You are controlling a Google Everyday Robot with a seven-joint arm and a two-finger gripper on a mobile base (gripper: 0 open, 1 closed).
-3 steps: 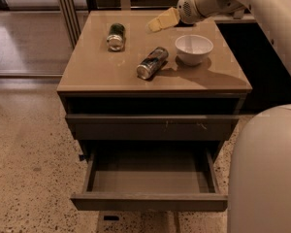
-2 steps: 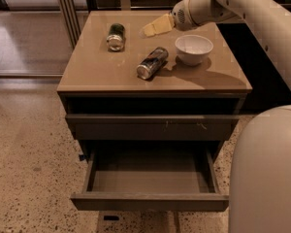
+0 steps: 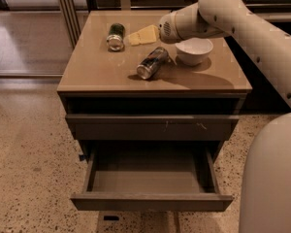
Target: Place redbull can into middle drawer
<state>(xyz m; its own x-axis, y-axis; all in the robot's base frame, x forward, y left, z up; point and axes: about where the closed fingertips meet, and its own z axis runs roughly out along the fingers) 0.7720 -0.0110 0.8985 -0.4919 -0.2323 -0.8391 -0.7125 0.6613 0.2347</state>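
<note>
The redbull can (image 3: 153, 62) lies on its side on the cabinet top, silver end toward the front left, just left of the white bowl (image 3: 194, 50). My gripper (image 3: 141, 35) hangs over the back of the cabinet top, between the green can and the redbull can, a little above and behind the redbull can and apart from it. It holds nothing that I can see. The middle drawer (image 3: 150, 202) is pulled out at the bottom of the cabinet, its flat grey floor bare.
A green can (image 3: 116, 36) lies on its side at the back left of the cabinet top (image 3: 92, 67). A shut drawer front with small pale scratches (image 3: 150, 126) sits above the open drawer. My arm (image 3: 242, 23) reaches in from the right. Speckled floor lies all around.
My gripper has moved left and toward the front, from behind the bowl to a spot between the green can and the redbull can. The cans, bowl and drawer have not moved.
</note>
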